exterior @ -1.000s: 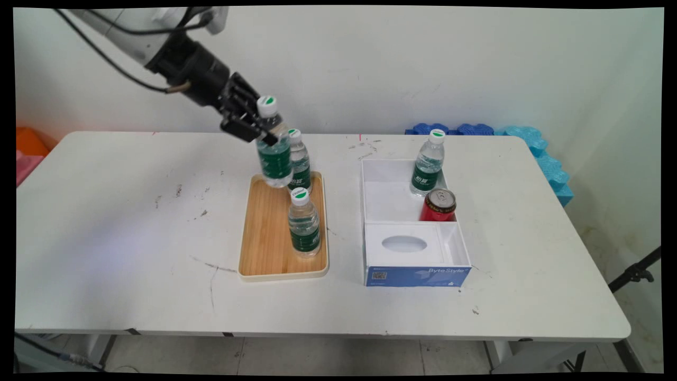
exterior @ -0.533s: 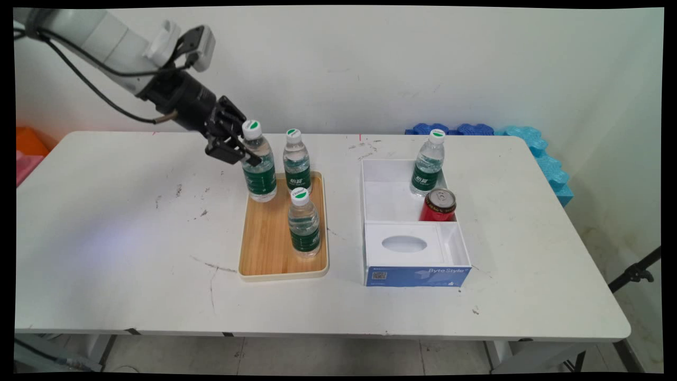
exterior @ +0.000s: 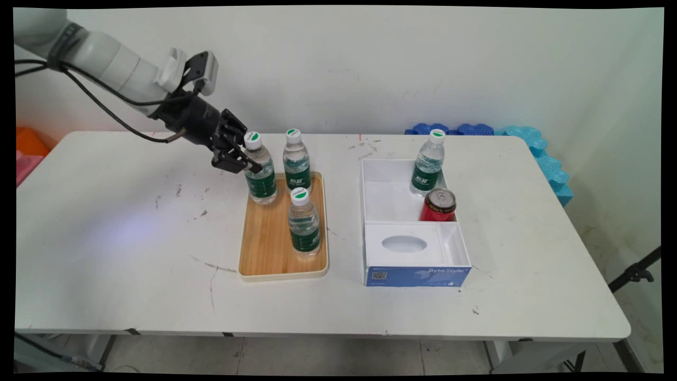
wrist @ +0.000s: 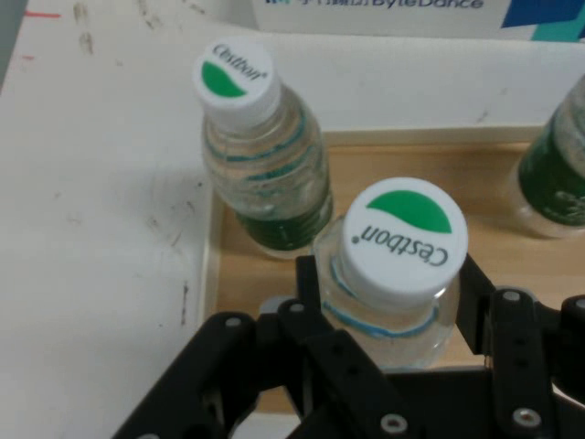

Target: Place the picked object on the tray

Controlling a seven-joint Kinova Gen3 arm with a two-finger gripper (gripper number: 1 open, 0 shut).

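Now the gripper (exterior: 248, 161) is clamping the neck of a water bottle (exterior: 260, 174), which is standing at the wooden tray (exterior: 267, 248)'s 11 o'clock corner; its base is seemingly resting on the wood, though contact is hard to confirm; a second bottle (exterior: 296, 164) is standing at its 1 o'clock; a third (exterior: 303, 225) is sitting nearer; the white box (exterior: 407, 233) is lying well apart.

Scuffed white table (exterior: 132, 238), plain white wall (exterior: 370, 63), tiled floor (exterior: 317, 357)
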